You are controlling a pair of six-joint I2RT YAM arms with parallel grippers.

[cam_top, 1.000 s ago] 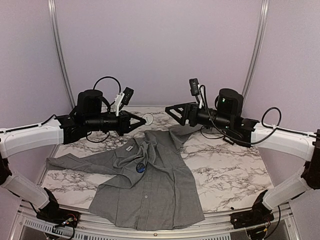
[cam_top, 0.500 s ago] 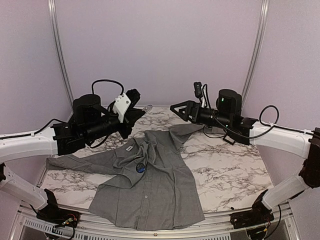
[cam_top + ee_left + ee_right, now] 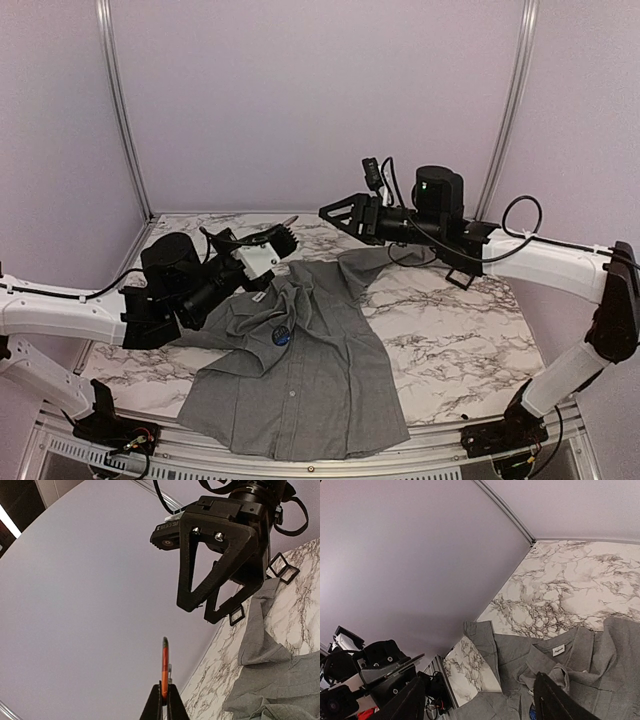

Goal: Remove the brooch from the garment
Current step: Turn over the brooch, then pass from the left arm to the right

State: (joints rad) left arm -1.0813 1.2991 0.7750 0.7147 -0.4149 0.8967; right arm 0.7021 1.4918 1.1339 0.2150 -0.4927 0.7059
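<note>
Top view, garment: the garment [image 3: 300,385] lies flat on the table [image 3: 470,330]. Its long axis runs from collar (far) to hem (near), below and nearward of both tools.
Top view, brooch: the brooch [image 3: 281,336] sits on the chest, below the left gripper [image 3: 288,222] and well apart from it.
Top view, count: one garment, one brooch, two grippers.
Left wrist view, left gripper: clenched, with a thin orange strip [image 3: 164,665] between the tips; what it is cannot be told.
Left wrist view, right gripper: the right gripper [image 3: 197,612] is ahead and above, released.
Right wrist view, right gripper: fingers wide apart, with a sleeve of the garment below between them.

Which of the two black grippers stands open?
The right gripper: its fingers are spread wide, whereas the left gripper is pinched shut on a thin orange piece.
</note>
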